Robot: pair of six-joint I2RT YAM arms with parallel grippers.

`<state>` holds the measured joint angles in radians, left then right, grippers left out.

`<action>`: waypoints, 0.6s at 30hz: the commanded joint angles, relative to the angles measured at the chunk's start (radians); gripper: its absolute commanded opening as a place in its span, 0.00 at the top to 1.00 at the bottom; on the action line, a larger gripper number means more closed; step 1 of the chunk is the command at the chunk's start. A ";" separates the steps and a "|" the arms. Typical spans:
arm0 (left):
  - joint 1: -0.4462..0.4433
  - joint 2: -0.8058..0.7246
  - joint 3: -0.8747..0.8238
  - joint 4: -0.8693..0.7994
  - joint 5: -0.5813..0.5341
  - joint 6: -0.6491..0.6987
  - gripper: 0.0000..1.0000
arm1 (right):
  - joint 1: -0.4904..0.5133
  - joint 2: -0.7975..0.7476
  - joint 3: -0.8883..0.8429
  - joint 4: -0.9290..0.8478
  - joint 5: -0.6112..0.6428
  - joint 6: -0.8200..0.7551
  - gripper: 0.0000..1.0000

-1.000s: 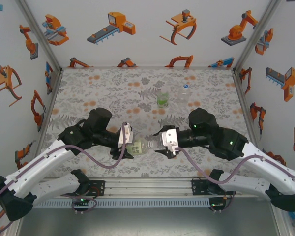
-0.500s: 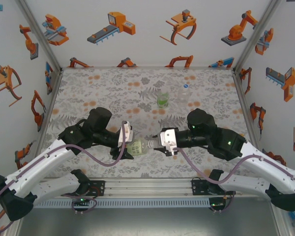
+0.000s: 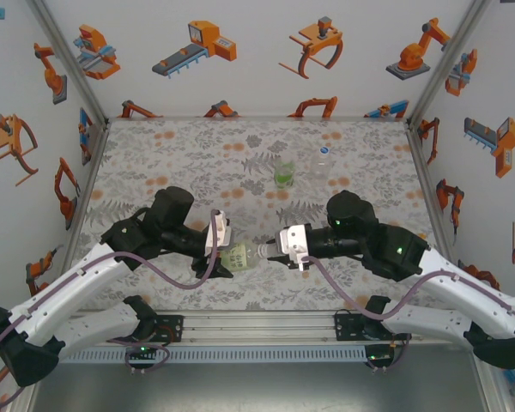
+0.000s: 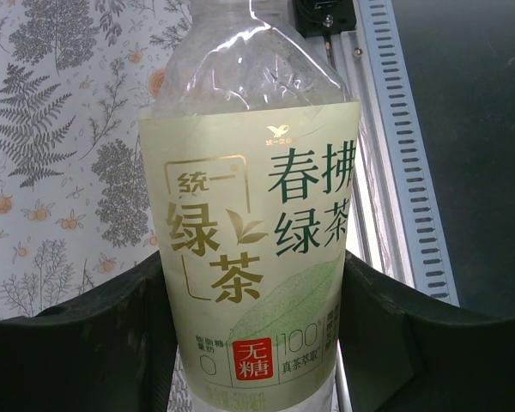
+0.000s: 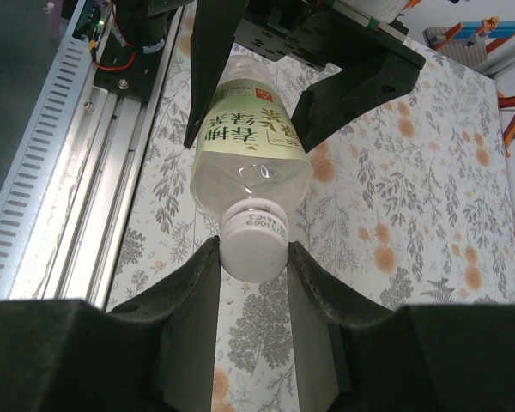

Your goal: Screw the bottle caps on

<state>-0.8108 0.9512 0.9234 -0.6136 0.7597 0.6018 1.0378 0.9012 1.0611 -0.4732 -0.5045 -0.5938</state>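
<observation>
A clear bottle with a pale yellow-green label (image 3: pixel 238 257) (image 4: pixel 253 249) (image 5: pixel 245 137) is held lying sideways above the table front. My left gripper (image 3: pixel 226 254) (image 4: pixel 257 330) is shut on its labelled body. A white cap (image 5: pixel 254 243) (image 3: pixel 264 251) sits on the bottle's neck, and my right gripper (image 3: pixel 279 251) (image 5: pixel 252 253) is shut on that cap, one finger on each side. Farther back stand a bottle with a bright green label (image 3: pixel 284 171) and a nearly plain clear bottle (image 3: pixel 322 162), both upright with caps on top.
The floral table cover (image 3: pixel 197 163) spreads behind the arms. An aluminium rail (image 3: pixel 257 324) (image 5: pixel 77 172) runs along the near edge. Printed walls enclose the left, back and right sides.
My right gripper has closed on the cap. The bottle and left gripper have stayed in place.
</observation>
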 commanded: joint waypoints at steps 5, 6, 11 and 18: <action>0.002 -0.034 0.022 0.027 0.053 0.031 1.00 | 0.007 -0.012 -0.030 0.056 -0.011 0.141 0.91; 0.002 -0.038 0.020 0.030 0.054 0.034 1.00 | 0.006 -0.013 -0.037 0.069 -0.011 0.176 0.93; 0.002 -0.058 0.015 0.042 0.053 0.041 1.00 | 0.007 -0.026 -0.094 0.182 0.014 0.396 1.00; 0.001 -0.087 -0.018 0.100 -0.040 0.015 1.00 | 0.007 -0.033 -0.173 0.326 0.260 0.899 1.00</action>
<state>-0.8082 0.8906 0.9100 -0.6178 0.7048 0.6128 1.0389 0.8539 0.9245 -0.2207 -0.3920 0.0025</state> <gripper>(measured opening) 0.594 0.344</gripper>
